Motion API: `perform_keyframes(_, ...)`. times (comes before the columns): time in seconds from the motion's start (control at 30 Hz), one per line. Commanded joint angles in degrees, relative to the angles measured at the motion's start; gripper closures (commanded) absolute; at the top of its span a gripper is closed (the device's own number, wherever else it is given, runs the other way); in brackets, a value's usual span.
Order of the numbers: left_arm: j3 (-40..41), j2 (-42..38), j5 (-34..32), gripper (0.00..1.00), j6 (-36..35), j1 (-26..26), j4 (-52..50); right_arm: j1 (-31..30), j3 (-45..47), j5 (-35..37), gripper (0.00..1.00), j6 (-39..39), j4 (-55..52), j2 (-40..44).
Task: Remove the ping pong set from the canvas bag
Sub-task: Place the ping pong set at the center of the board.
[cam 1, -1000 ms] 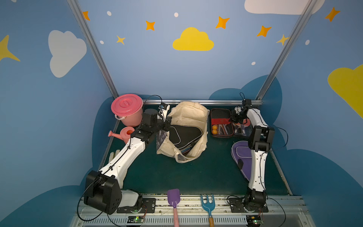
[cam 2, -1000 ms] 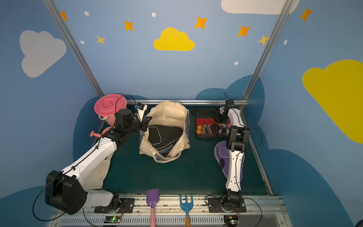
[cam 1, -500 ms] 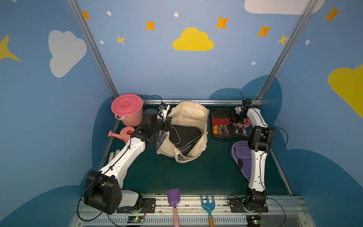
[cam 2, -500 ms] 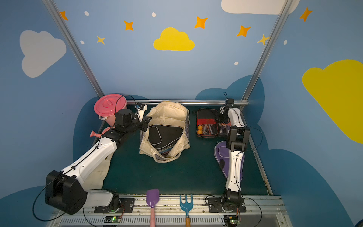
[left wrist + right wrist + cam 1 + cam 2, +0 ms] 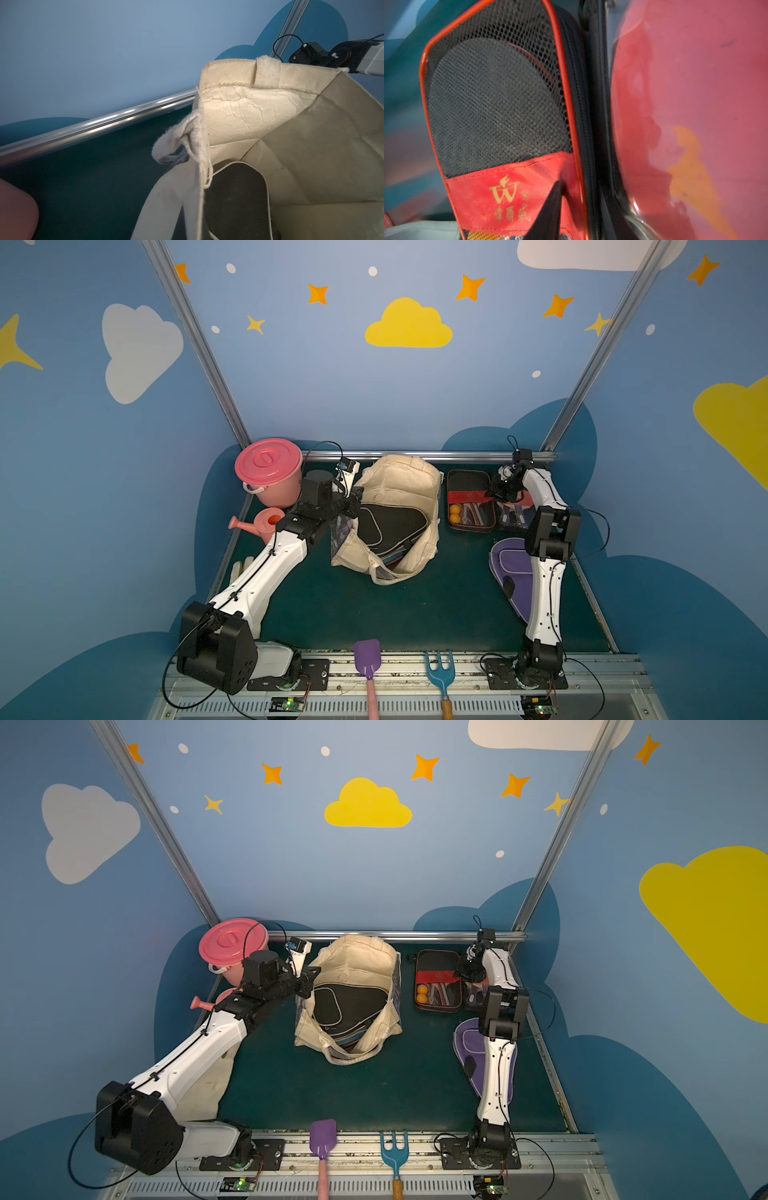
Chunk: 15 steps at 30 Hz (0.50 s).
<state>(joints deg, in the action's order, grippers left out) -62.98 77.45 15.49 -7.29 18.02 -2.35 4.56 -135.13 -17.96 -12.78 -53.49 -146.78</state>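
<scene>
And the left gripper [image 5: 354, 502] is pressed together on the canvas bag [image 5: 399, 481] at the rim on its own side, apparently propping the mouth wide so the black paddle case [image 5: 390, 522] inside lies exposed. The right gripper [image 5: 500, 490], spread or not I can't tell, hovers low over the flat paddle packs [image 5: 469, 499] parked beside the bag. The purple case [image 5: 507, 560] is out too.
</scene>
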Motion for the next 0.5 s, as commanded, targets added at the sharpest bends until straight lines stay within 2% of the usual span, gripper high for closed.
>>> perform_keyframes(0.0, -0.48, -2.00, 2.88, 0.96, -0.75, 0.51, 6.36, -0.46, -0.72, 0.03, 0.67, 1.24, -3.72, 2.10)
perform_keyframes(0.37, -0.34, -3.09, 2.44, 0.96, -1.15, 0.55, 5.43, -2.38, -0.73, -0.28, 0.43, 4.11, -5.05, 8.61)
perform_keyframes(0.47, -0.48, -3.20, 2.36, 0.96, -1.18, 0.60, 5.36, -3.07, -0.25, 0.50, 0.31, 5.34, -5.68, 11.26)
